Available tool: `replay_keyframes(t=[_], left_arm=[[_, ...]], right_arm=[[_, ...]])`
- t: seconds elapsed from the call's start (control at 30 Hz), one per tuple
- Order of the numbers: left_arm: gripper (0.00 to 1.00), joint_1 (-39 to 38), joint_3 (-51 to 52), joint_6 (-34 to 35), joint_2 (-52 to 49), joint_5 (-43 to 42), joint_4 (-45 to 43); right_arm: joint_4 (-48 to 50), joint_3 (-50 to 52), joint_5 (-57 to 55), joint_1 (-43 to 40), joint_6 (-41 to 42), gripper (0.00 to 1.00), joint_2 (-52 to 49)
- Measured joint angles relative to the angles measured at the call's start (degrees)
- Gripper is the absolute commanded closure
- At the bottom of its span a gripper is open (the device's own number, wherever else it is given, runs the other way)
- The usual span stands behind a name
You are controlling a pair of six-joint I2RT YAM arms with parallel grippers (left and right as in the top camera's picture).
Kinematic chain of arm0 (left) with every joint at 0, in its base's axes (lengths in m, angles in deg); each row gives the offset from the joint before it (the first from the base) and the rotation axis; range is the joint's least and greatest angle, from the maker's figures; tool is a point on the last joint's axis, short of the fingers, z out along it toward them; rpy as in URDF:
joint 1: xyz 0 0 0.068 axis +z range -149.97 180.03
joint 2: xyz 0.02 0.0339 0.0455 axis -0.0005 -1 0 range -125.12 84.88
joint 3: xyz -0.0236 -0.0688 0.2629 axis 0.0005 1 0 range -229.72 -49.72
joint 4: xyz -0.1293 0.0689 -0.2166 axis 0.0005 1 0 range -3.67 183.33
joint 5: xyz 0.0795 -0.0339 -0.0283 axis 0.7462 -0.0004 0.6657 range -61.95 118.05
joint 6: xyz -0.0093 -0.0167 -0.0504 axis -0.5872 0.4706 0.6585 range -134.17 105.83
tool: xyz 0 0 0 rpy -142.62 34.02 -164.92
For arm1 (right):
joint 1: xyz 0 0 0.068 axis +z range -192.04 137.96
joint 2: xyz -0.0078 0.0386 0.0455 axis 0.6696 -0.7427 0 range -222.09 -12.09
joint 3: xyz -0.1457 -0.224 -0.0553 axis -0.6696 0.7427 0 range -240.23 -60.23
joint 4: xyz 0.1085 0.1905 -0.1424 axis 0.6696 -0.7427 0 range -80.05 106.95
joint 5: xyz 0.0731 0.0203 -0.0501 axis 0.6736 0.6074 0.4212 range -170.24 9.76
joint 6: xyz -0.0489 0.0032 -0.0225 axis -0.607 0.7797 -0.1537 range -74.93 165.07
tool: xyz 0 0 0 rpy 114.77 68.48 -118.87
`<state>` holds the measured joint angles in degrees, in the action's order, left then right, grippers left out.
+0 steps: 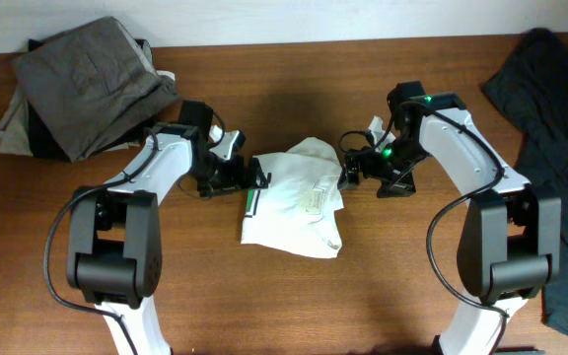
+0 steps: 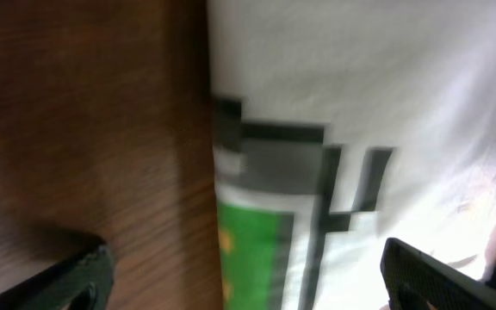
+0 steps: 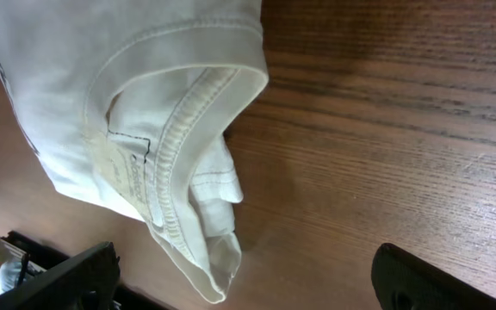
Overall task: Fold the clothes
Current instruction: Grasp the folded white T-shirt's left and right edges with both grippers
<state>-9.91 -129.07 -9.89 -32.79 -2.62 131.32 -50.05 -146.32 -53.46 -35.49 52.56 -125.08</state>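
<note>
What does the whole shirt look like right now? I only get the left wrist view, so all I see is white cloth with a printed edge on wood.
Observer: From overhead, the shirt lies bunched in a rough, partly folded heap at the centre.
Operator: Where's the right gripper?
Observer: The right gripper sits at the shirt's right edge, open. Its wrist view shows the collar and nothing between the fingers.
Operator: Anything else lying around?
Observer: Folded trousers at the far left corner and a dark garment along the right edge, both apart from the shirt.
</note>
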Motion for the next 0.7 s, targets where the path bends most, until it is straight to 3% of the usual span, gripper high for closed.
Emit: replay_keyframes(t=[0.37,0.57,0.7], left_arm=[[0.01,-0.2,-1.88,0.59,-4.24,-13.68,0.92],[0.03,-2.4,-1.88,10.6,-4.5,-14.16,-2.25],[0.01,-5.92,-1.88,12.5,-4.66,-14.14,-6.27]], right_arm=[[-0.07,0.0,0.0,0.0,0.02,0.03,0.0],[-0.44,0.0,0.0,0.0,0.07,0.02,0.0],[-1.44,0.0,0.0,0.0,-0.17,0.02,0.0]])
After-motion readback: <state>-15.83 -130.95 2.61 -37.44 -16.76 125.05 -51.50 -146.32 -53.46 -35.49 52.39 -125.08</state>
